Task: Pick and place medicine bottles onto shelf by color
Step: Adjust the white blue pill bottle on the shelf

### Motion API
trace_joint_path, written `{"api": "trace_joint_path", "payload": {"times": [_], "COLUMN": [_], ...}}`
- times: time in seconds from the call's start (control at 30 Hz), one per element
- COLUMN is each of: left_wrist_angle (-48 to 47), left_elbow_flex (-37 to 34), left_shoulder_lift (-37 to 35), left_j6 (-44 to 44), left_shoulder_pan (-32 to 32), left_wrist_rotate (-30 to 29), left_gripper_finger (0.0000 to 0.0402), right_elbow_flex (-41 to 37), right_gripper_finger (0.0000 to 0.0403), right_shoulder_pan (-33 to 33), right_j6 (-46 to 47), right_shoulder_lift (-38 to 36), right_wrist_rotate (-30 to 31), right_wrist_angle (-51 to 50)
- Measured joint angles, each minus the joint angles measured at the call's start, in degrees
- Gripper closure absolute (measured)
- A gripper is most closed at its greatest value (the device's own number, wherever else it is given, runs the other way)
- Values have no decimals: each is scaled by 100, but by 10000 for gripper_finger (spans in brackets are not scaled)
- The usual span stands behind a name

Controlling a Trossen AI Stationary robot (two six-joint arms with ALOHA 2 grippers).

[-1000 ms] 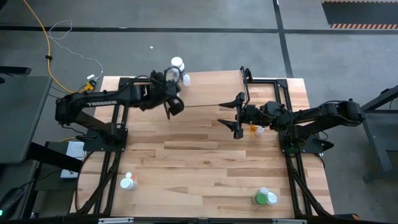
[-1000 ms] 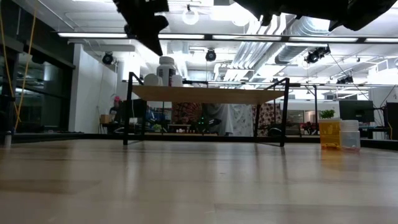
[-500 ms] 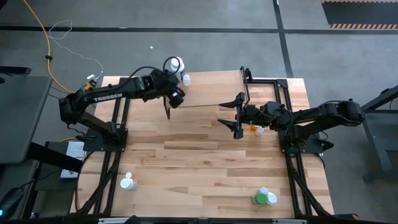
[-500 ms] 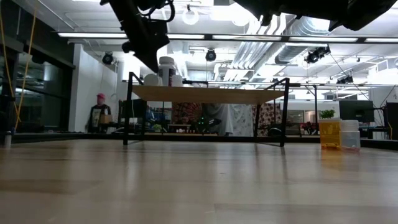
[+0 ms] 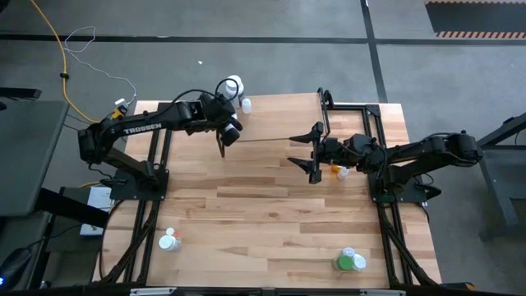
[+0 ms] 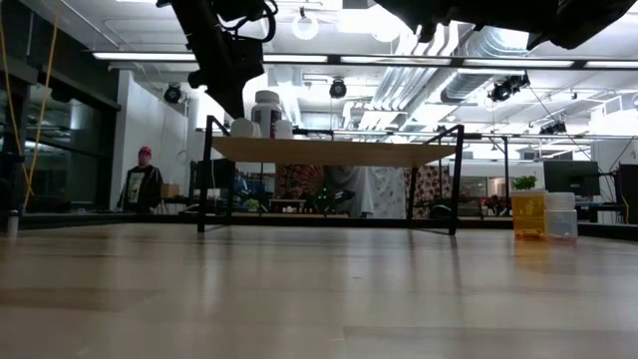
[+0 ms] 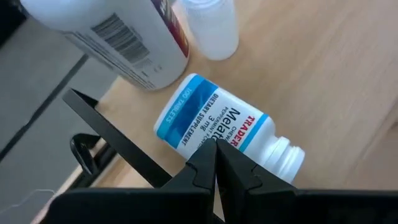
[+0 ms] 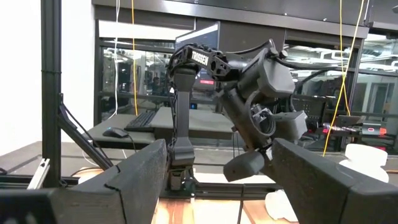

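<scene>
Sorting is barely begun: your left gripper, fingers pressed together and empty, hovers by the white bottles on the shelf, your right gripper spread empty, while the green bottle and others wait on the table.

left tool closed (raised) | right tool spread wide

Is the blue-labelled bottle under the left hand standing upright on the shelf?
No. In the left wrist view the blue-labelled bottle lies on its side on the shelf, beside the upright large white bottle.
</scene>
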Motion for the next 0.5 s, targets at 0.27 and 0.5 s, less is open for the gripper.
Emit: {"api": "trace_joint_path", "payload": {"times": [0.27, 0.5], "left_wrist_angle": [-2, 259], "left_elbow_flex": [0, -2], "left_shoulder_lift": [0, 0], "left_j6": [-60, -120], "left_shoulder_pan": [-316, -617], "left_wrist_rotate": [144, 240], "left_gripper_finger": [401, 401], "right_elbow_flex": [0, 0], "right_gripper_finger": [119, 119], "right_shoulder_pan": [0, 2], "right_j6": [-1, 3], "right_shoulder_lift": [0, 0], "right_wrist_rotate": [0, 0], "right_wrist_angle": [0, 2]}}
